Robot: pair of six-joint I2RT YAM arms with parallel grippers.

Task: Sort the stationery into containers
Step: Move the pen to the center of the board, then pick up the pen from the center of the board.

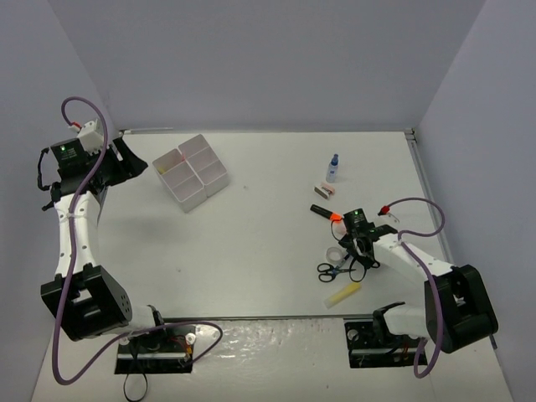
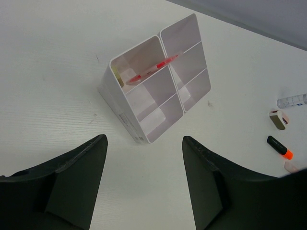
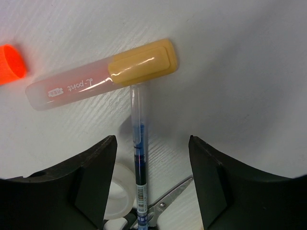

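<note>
The white six-compartment tray (image 1: 191, 170) stands at the back left; in the left wrist view (image 2: 144, 125) a thin red pen (image 2: 154, 66) lies across its far compartments. My left gripper (image 1: 127, 159) is open and empty, left of the tray (image 2: 144, 184). My right gripper (image 1: 357, 251) is open, low over a stationery cluster. Its jaws straddle a thin blue pen (image 3: 139, 163) without touching it. A pink marker with a yellow cap (image 3: 96, 79) lies just beyond the pen's tip. The white tape roll (image 3: 117, 196) and a scissors blade (image 3: 176, 195) lie under the gripper.
On the right half of the table lie a blue-capped bottle (image 1: 333, 167), a pink eraser (image 1: 324, 191), an orange-black highlighter (image 1: 325, 213), black-handled scissors (image 1: 330, 270) and a yellow highlighter (image 1: 344, 294). Grey walls enclose the table on three sides.
</note>
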